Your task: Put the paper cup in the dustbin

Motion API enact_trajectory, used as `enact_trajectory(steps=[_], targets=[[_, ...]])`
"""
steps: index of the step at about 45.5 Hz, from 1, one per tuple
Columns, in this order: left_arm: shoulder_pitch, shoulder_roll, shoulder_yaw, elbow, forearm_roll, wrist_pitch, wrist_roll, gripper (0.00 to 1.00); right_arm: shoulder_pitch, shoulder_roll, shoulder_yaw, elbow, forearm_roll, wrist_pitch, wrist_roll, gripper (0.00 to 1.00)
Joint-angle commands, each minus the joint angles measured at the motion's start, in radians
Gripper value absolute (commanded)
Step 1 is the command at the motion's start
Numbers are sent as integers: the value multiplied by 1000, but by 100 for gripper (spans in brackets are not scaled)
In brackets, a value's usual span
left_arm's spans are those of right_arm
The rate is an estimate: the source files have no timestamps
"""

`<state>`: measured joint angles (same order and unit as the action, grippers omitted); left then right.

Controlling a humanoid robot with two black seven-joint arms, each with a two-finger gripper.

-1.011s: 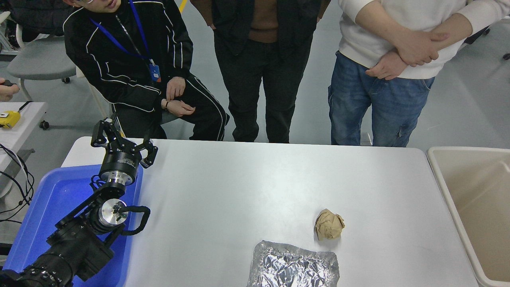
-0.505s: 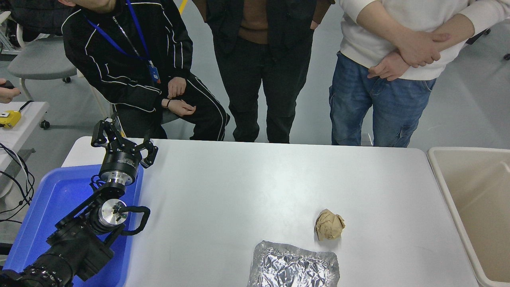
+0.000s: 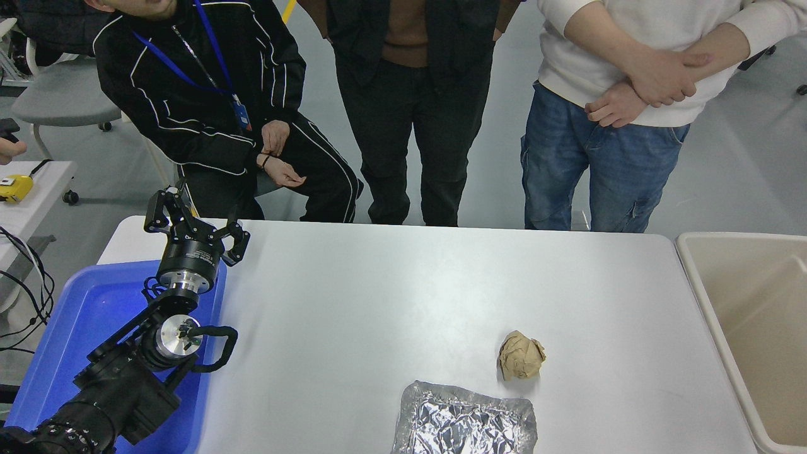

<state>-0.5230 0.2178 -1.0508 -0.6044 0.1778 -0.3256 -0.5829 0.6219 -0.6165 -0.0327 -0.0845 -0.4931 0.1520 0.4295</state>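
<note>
**Only the left arm shows, parked over the tray**

At the far left, the left gripper (image 3: 194, 222) hangs above the far edge of the blue tray (image 3: 75, 315), its fingers spread apart and holding nothing. The dustbin (image 3: 700, 296) sits off the table's (image 3: 378, 302) right end. A brown paper ball (image 3: 521, 356) lies toward the near right of the table, with a foil tray (image 3: 465, 421) just beside it at the near edge. I can't spot the cup anywhere. Three people (image 3: 410, 94) wait along the far side.
</note>
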Motion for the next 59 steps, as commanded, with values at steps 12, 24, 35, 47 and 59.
enact_trajectory(steps=[12,24,35,47,59], targets=[[0,0,0,0,0,-1,0,100,185,-149,226,147,71,8,6,100],[0,0,0,0,0,0,0,100,246,-207,648,262,71,8,6,100],[0,0,0,0,0,-1,0,100,239,-259,913,476,71,8,9,100],[0,0,0,0,-1,0,0,100,179,-270,988,660,71,9,9,100],[0,0,0,0,0,0,0,100,62,-197,1059,752,71,9,9,100]])
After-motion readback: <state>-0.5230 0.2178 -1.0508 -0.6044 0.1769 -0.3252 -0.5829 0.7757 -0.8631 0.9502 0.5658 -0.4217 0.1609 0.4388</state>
